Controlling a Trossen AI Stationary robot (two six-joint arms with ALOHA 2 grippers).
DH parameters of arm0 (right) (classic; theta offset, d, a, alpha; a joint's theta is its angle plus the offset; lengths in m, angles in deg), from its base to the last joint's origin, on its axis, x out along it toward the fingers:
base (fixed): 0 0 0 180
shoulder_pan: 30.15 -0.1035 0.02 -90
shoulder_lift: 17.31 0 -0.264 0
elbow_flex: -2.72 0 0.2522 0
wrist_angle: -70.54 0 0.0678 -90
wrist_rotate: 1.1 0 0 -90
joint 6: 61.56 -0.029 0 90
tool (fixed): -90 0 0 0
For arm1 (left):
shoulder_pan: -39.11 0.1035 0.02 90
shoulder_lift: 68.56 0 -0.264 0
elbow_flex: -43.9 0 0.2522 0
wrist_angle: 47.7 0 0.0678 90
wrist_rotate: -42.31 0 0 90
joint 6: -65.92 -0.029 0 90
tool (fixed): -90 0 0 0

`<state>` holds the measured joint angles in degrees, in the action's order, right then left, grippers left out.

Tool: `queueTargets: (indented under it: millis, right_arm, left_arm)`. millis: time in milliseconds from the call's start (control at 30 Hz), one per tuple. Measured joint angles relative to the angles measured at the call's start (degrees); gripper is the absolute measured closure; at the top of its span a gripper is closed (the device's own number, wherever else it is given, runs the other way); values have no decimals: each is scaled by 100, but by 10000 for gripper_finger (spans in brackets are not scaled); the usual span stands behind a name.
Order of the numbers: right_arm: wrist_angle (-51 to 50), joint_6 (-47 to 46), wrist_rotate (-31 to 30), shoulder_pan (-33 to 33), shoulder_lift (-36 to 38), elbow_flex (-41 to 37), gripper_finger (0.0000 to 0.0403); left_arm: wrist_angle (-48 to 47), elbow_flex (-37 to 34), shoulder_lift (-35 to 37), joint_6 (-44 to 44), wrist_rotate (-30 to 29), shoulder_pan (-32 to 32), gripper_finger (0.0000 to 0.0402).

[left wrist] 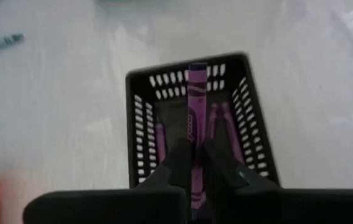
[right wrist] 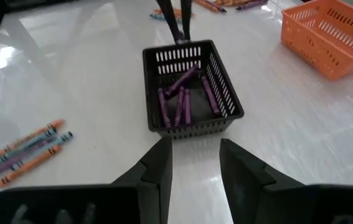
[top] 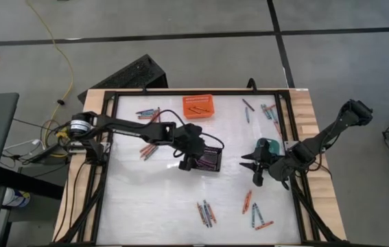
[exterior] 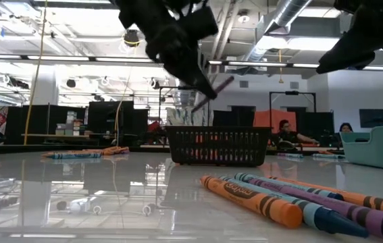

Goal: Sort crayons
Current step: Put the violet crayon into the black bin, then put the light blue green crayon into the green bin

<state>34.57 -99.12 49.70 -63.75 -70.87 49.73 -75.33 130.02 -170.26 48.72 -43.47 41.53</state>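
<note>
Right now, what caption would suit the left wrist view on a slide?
Left claw holds a purple wax crayon over the black slotted plastic basket holding other purple crayons.

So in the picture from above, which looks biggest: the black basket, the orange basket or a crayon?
1. Black basket and orange basket: they look alike, and an arm partly hides the black one.
2. A crayon: far smaller.

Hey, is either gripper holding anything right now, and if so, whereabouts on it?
The left gripper pinches a purple crayon near its middle, above the black basket. The right gripper is open and holds nothing.
</note>
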Motion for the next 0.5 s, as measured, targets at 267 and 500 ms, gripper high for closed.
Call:
queueTargets:
  millis: [267,500]
  right_arm:
    - [-135,-153,-132,51,0,0,275]
    - [-162,-349,-153,333,0,0,275]
  left_arm:
    - [89,0,-291,111,470,257,366]
    - [125,2,-440,146,758,305,325]
